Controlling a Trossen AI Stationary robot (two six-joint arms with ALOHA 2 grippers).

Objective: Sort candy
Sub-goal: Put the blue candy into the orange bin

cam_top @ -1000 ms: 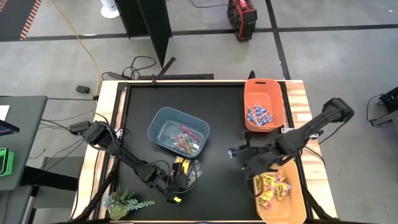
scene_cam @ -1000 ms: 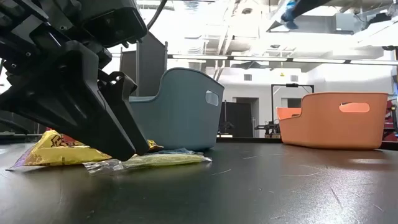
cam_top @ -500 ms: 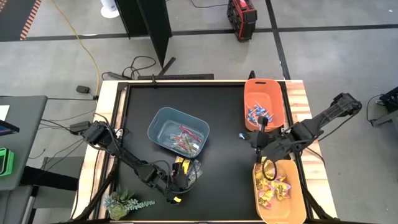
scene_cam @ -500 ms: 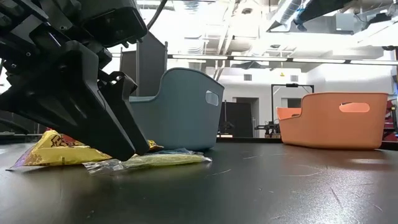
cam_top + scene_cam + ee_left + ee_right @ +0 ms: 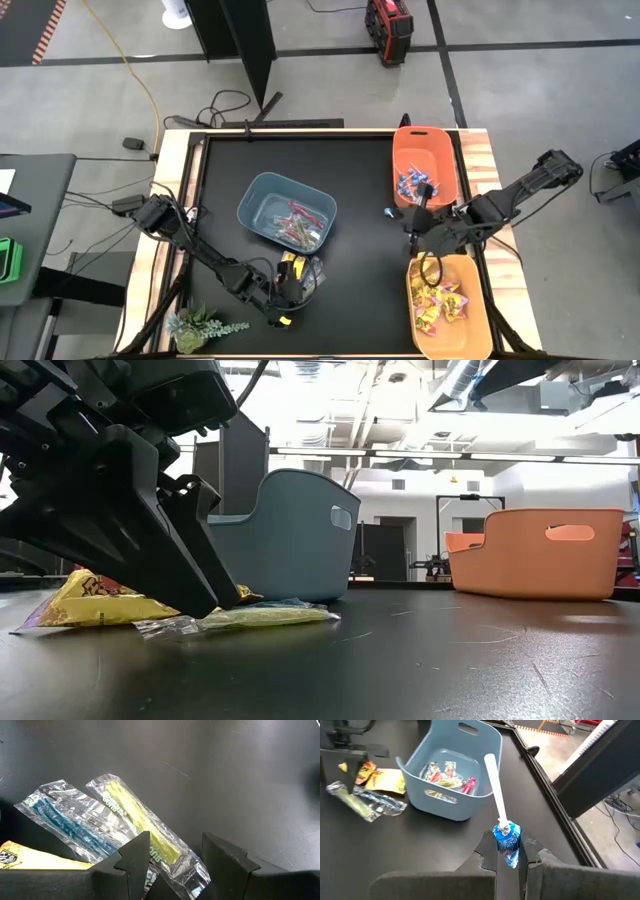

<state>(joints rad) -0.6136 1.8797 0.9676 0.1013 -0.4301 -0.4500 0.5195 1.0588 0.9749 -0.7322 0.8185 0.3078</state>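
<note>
By the table's near edge lies a small pile of candy: a yellow packet (image 5: 30, 857), a blue clear-wrapped stick (image 5: 65, 822) and a yellow-green clear-wrapped stick (image 5: 135, 815). My left gripper (image 5: 175, 840) is open, low over the table, its fingers on either side of the yellow-green stick's near end. My right gripper (image 5: 509, 842) is shut on a blue-wrapped lollipop (image 5: 388, 212), in the air beside the orange bin (image 5: 400, 150) that holds more blue lollipops (image 5: 415, 183). My left gripper: whether the fingers (image 5: 132, 857) touch the yellow-green stick's wrapper, I cannot tell. My right gripper pinches the lollipop's blue-wrapped head (image 5: 508, 845) between its two fingers. The white stick (image 5: 492, 785) juts forward beyond the fingertips. The lollipop is lifted clear of the table.
A blue-grey bin (image 5: 255, 195) with pinkish sticks stands mid-table, just beyond the pile. A second orange bin (image 5: 482, 300) with yellow packets sits at the near right corner. A small green plant (image 5: 200, 325) lies at the near left corner. Bare black tabletop (image 5: 350, 280) lies between the arms.
My right gripper has carried the blue lollipop from mid-table toward the far right, up beside the orange bin of lollipops, and has rolled at the wrist. It has stayed shut on the lollipop.
</note>
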